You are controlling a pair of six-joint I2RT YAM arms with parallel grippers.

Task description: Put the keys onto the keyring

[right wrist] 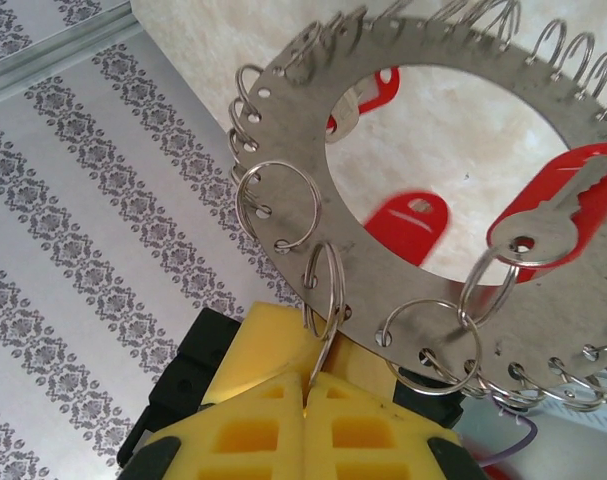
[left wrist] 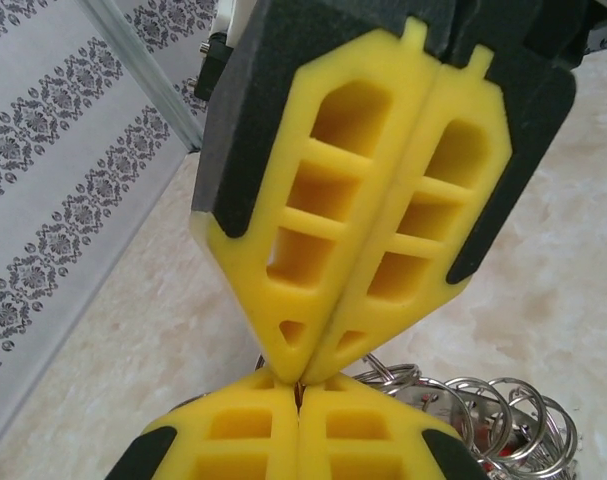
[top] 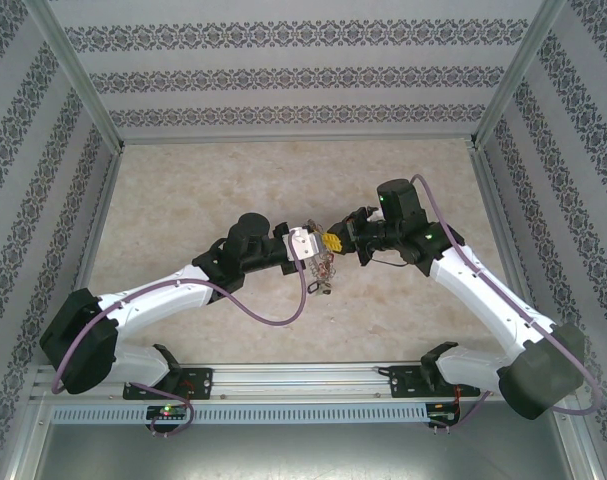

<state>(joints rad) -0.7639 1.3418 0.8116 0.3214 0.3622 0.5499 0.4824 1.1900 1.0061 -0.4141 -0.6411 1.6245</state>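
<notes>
Seemingly mid-threading: right hand (right wrist: 305, 380) pinches a loop (right wrist: 321, 244) of the keyring (right wrist: 543, 330) (left hand (left wrist: 299, 388) clenched, catch unclear); next needs that loop pried open.

Bright, even light; blurry close foreground

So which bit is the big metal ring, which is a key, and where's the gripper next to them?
keyring (right wrist: 563, 315): right wrist view, on its flat grey plate.
key (right wrist: 565, 198): right wrist view, on its silver blade.
right gripper (right wrist: 305, 392): right wrist view, where its yellow fingertips meet.
</notes>
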